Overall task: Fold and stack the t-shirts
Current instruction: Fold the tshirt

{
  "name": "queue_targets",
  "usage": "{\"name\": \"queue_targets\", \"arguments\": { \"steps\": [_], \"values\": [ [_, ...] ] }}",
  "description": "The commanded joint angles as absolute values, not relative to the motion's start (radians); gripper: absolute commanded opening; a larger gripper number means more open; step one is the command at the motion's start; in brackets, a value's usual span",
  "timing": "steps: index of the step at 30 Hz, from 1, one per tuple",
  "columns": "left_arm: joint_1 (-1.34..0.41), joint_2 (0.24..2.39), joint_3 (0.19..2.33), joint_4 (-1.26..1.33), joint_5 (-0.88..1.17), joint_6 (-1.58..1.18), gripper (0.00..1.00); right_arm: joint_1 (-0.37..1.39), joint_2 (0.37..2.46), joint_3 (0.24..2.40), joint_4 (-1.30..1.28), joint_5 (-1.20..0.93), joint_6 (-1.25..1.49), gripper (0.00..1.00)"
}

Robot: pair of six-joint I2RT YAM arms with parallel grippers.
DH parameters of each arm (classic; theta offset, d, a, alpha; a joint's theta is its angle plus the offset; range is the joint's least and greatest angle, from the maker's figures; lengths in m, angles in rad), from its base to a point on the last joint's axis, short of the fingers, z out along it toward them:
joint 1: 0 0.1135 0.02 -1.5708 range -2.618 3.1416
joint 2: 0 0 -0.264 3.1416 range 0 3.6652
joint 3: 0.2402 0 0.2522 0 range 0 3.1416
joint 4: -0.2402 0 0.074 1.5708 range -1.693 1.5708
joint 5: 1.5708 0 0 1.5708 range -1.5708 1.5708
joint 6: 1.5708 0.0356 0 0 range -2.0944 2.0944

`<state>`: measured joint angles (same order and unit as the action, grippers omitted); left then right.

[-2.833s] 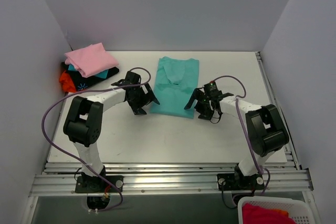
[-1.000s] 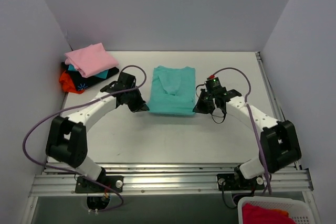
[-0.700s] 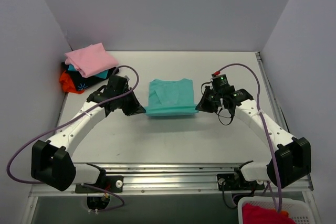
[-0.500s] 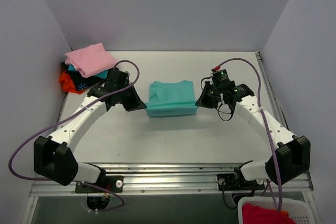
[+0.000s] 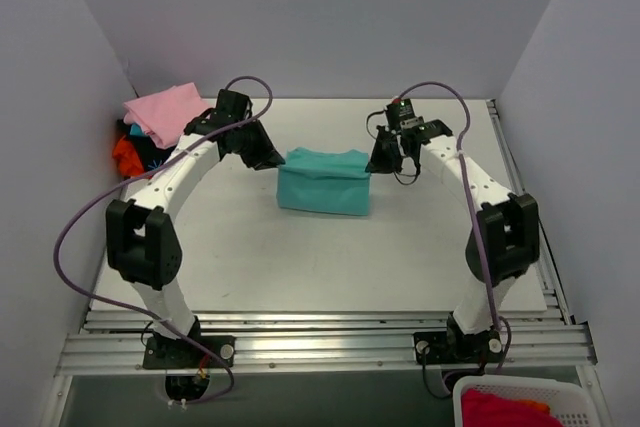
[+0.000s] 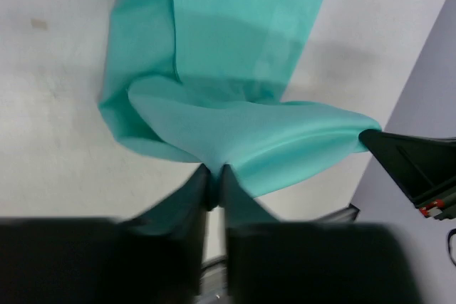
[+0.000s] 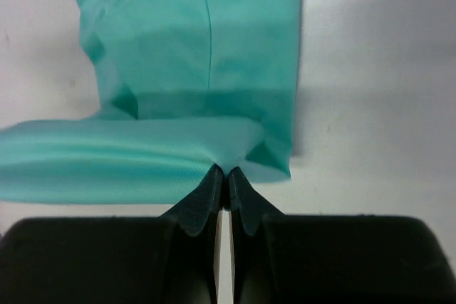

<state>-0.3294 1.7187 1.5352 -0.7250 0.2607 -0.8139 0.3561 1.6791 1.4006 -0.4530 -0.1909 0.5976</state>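
Observation:
A teal t-shirt (image 5: 325,182) lies folded in the middle of the white table (image 5: 300,267). My left gripper (image 5: 268,159) is at its near left corner and my right gripper (image 5: 378,162) at its near right corner. In the left wrist view the left gripper (image 6: 214,174) is shut, pinching an edge of the teal t-shirt (image 6: 235,55) that drapes over the layer below. In the right wrist view the right gripper (image 7: 225,172) is shut on a corner of the teal t-shirt (image 7: 192,48). A pink t-shirt (image 5: 160,110) tops a pile over an orange-red t-shirt (image 5: 124,153) at the far left.
The left arm reaches just past the pile of shirts at the back left. A white basket (image 5: 520,402) with red cloth in it sits below the table's front right corner. Grey walls close in the table on three sides.
Both grippers have lifted the teal shirt's near edge up off the table. The shirt now shows as a shorter rectangle.

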Motion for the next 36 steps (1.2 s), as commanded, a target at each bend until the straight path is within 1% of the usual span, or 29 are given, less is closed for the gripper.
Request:
{"name": "queue_targets", "arguments": {
  "steps": [1, 2, 3, 4, 5, 6, 7, 8, 9, 10, 11, 13, 14, 15, 17, 18, 20, 21, 23, 24, 28, 32, 36],
  "values": [
    [-0.270, 1.935, 1.742, -0.664, 0.288, -0.733, 0.37, 0.276, 1.901, 1.661, -0.468, -0.144, 0.528, 0.00],
    [-0.259, 2.000, 1.809, -0.664, 0.326, -0.720, 0.64, 0.264, 1.969, 1.742, -0.486, -0.134, 0.528, 0.17],
    [-0.236, 2.075, 1.888, -0.685, 0.337, -0.715, 0.94, 0.249, 2.114, 1.834, -0.509, -0.112, 0.528, 0.31],
    [-0.221, 2.223, 2.061, -0.707, 0.356, -0.715, 0.94, 0.238, 2.191, 1.930, -0.564, -0.100, 0.525, 0.48],
    [-0.201, 2.280, 2.132, -0.722, 0.394, -0.729, 0.94, 0.220, 2.324, 2.129, -0.598, -0.077, 0.525, 0.95],
    [-0.183, 2.316, 2.155, -0.647, 0.428, -0.785, 0.94, 0.210, 2.382, 2.228, -0.638, -0.055, 0.532, 1.00],
    [-0.154, 2.344, 2.148, -0.602, 0.455, -0.816, 0.94, 0.200, 2.434, 2.322, -0.726, -0.057, 0.554, 1.00],
    [-0.144, 2.355, 2.158, -0.586, 0.480, -0.837, 0.94, 0.187, 2.469, 2.435, -0.756, -0.066, 0.570, 1.00],
    [-0.137, 2.365, 2.172, -0.601, 0.503, -0.844, 0.94, 0.186, 2.479, 2.436, -0.762, -0.071, 0.584, 1.00],
    [-0.133, 2.365, 2.186, -0.618, 0.505, -0.829, 0.94, 0.186, 2.456, 2.404, -0.712, -0.083, 0.592, 1.00],
    [-0.132, 2.353, 2.177, -0.630, 0.493, -0.812, 0.94, 0.186, 2.378, 2.275, -0.665, -0.089, 0.597, 1.00],
    [-0.127, 2.298, 2.126, -0.638, 0.459, -0.763, 0.94, 0.186, 2.286, 2.119, -0.536, -0.092, 0.595, 1.00],
    [-0.120, 2.280, 2.097, -0.641, 0.451, -0.753, 0.94, 0.183, 2.207, 2.043, -0.500, -0.113, 0.595, 1.00],
    [-0.117, 2.237, 2.035, -0.649, 0.443, -0.723, 0.94, 0.172, 2.174, 1.908, -0.477, -0.126, 0.598, 1.00],
    [-0.112, 2.189, 1.968, -0.649, 0.428, -0.687, 0.94, 0.166, 2.114, 1.795, -0.436, -0.152, 0.601, 1.00],
    [-0.110, 2.163, 1.897, -0.647, 0.419, -0.664, 0.94, 0.166, 2.061, 1.696, -0.425, -0.155, 0.595, 1.00],
    [-0.113, 2.093, 1.809, -0.623, 0.416, -0.655, 0.94, 0.166, 1.975, 1.597, -0.387, -0.155, 0.595, 1.00],
    [-0.115, 2.045, 1.705, -0.568, 0.422, -0.664, 0.94, 0.166, 1.947, 1.506, -0.371, -0.161, 0.595, 1.00],
    [-0.118, 2.005, 1.605, -0.514, 0.439, -0.692, 0.94, 0.166, 1.880, 1.441, -0.351, -0.161, 0.597, 1.00],
    [-0.124, 1.972, 1.515, -0.464, 0.439, -0.699, 0.94, 0.166, 1.864, 1.415, -0.354, -0.161, 0.594, 1.00],
    [-0.143, 1.919, 1.334, -0.319, 0.433, -0.756, 0.94, 0.163, 1.780, 1.329, -0.377, -0.156, 0.583, 1.00],
    [-0.173, 1.939, 1.255, -0.186, 0.456, -0.831, 0.94, 0.160, 1.704, 1.295, -0.413, -0.153, 0.580, 1.00],
    [-0.219, 2.000, 1.249, -0.079, 0.462, -0.874, 0.94, 0.158, 1.657, 1.255, -0.440, -0.150, 0.578, 1.00]
  ]
}}
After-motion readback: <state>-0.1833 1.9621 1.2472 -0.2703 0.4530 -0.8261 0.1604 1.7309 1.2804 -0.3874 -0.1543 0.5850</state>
